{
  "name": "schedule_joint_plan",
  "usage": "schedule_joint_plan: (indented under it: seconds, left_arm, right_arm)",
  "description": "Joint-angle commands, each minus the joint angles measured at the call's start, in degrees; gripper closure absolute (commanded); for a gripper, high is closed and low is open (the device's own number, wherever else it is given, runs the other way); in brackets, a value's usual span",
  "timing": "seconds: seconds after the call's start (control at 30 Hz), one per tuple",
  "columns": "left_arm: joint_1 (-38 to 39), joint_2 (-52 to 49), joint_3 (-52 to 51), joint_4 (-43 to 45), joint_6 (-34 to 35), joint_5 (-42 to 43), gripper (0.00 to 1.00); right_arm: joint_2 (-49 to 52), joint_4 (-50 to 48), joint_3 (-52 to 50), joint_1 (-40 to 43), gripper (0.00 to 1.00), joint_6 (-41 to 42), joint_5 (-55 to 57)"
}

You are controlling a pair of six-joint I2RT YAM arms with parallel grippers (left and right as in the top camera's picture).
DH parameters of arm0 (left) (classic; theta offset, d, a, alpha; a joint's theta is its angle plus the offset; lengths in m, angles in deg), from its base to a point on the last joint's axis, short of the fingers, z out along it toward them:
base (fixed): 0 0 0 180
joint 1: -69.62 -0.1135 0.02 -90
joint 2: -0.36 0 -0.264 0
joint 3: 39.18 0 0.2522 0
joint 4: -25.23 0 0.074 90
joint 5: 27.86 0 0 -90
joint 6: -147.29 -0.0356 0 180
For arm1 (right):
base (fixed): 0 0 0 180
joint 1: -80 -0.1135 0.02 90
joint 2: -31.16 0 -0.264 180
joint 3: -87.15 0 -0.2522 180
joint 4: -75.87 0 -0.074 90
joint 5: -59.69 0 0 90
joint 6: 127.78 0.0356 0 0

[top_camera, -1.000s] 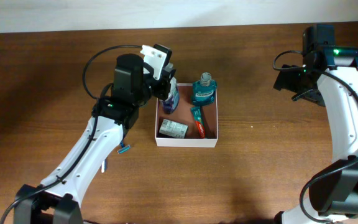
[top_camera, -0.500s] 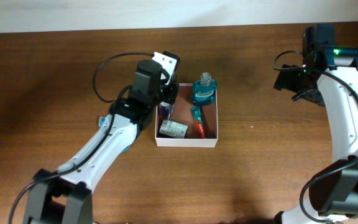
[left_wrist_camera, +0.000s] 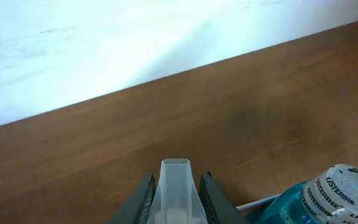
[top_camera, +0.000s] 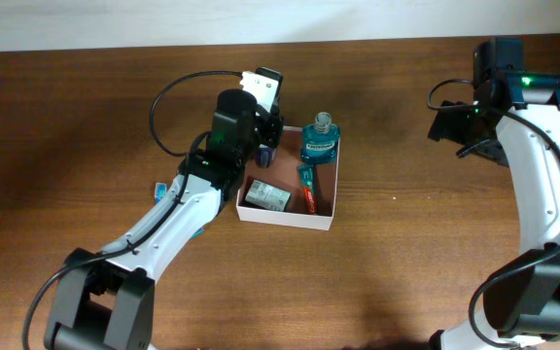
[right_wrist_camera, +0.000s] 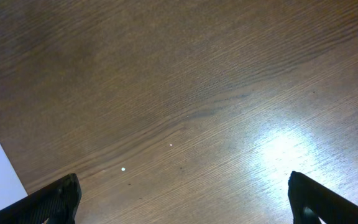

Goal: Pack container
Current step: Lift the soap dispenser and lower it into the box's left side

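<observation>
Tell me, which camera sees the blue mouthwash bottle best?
The overhead view: the whole mouthwash bottle shows, standing in the container. The left wrist view catches only its cap and some of its body; the right wrist view shows none of it.

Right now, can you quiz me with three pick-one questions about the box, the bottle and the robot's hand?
1. Where is the teal bottle? A on the floor; B inside the container; C in the right gripper.
2. What colour is the container's inside? A green; B yellow; C reddish-brown.
3. How is the right gripper? A open and empty; B shut on a spoon; C lifting the container.
B, it stands in a far corner of the container; C, reddish-brown shows between the things; A, its fingers stand wide apart over the table.
</observation>
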Motion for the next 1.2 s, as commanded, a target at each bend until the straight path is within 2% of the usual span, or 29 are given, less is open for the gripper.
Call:
schedule_joint_plan:
  seconds: [0.0, 1.0, 1.1, 1.17]
  left_arm:
    - [0.13, 0.46, 0.81, 0.15, 0.17, -1.01, 0.81]
    - [0.13, -5.81, 0.81, -0.52, 0.15, -2.34, 0.79]
    - [0.11, -5.81, 0.81, -0.81, 0.15, -2.34, 0.67]
    - [0.11, -5.81, 0.81, -1.29, 0.15, -2.34, 0.66]
  right_arm:
    - [-0.44, -0.02, 0.74, 0.11, 0.01, 0.09, 0.11]
    - [-0.44, -0.02, 0.74, 0.11, 0.01, 0.09, 0.09]
    - [-0.44, -0.02, 0.74, 0.11, 0.01, 0.09, 0.09]
    - [-0.44, -0.02, 0.74, 0.11, 0.01, 0.09, 0.09]
